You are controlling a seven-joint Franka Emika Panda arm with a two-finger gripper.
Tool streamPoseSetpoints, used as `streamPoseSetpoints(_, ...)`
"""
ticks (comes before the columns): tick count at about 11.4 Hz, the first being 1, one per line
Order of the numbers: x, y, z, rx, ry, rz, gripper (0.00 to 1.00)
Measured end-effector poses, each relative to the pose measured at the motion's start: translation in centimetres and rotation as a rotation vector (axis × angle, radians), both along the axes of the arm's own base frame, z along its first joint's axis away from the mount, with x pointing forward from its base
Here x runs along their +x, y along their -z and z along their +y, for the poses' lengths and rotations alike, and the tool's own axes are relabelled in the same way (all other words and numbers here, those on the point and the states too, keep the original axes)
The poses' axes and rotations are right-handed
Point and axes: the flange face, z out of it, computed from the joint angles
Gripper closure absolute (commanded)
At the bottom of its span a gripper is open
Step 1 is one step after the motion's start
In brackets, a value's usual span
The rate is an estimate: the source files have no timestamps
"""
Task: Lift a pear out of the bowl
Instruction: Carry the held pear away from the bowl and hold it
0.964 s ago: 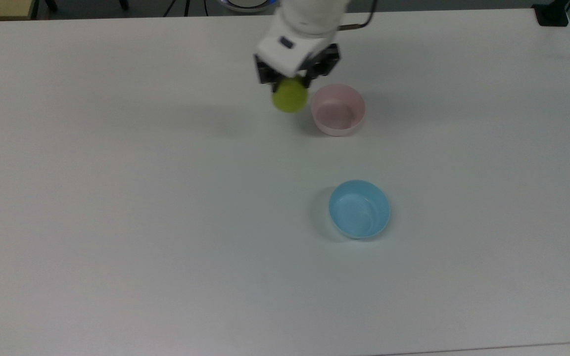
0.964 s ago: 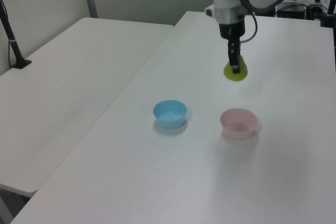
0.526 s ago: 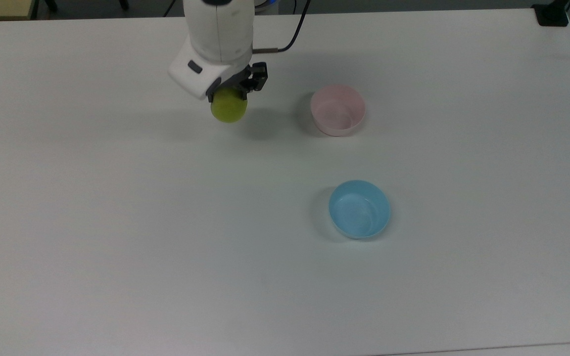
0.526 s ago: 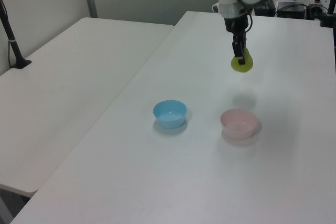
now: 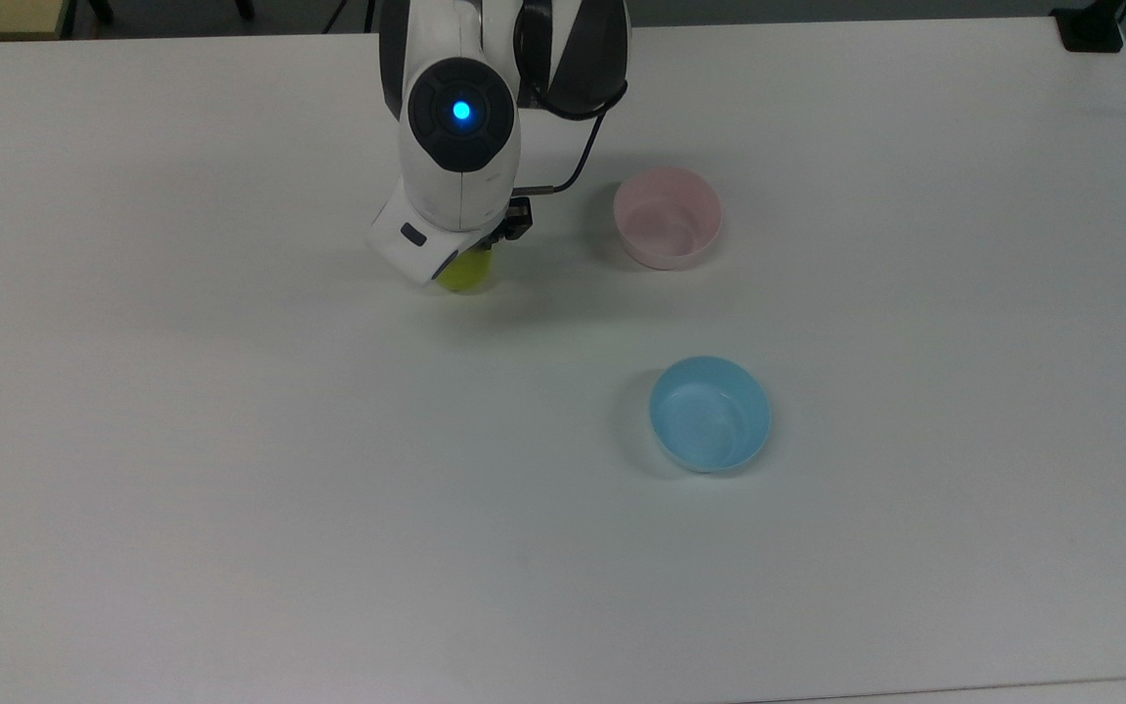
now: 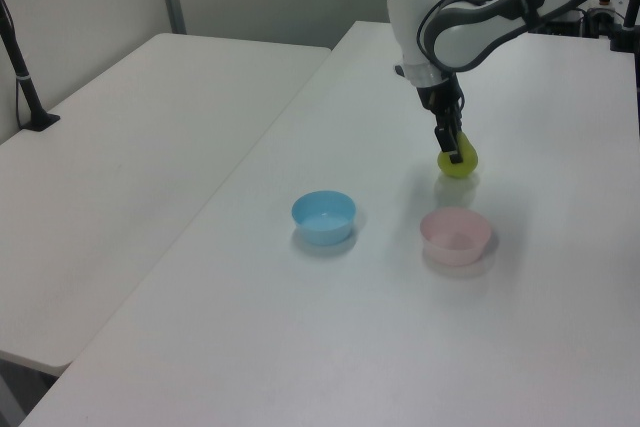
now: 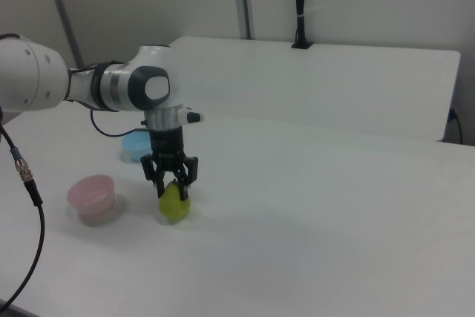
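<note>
The yellow-green pear sits low at the white table's surface, to the top view's left of the pale pink bowl. My gripper points straight down with its fingers closed on the pear's upper part. In the top view the arm's wrist covers most of the pear and the fingers. The pink bowl stands empty, a short gap away from the pear.
A light blue bowl, also empty, stands nearer the top view's bottom edge. A second white table adjoins on the left view's left. A cable hangs from the wrist.
The gripper carried the pear from beside the pink bowl toward the top view's left, then lowered it down to the table surface. Both bowls stayed where they were.
</note>
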Motion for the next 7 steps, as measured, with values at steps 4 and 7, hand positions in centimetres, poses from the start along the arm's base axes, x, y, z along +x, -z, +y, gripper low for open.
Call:
streamPoseSetpoints(4,0.4,-0.8,-0.2,-0.003,0.000,-0.021,0.00)
streamPoseSetpoints(7,0.4,-8.8,-1.6,0.011,0.026,-0.156,0.00)
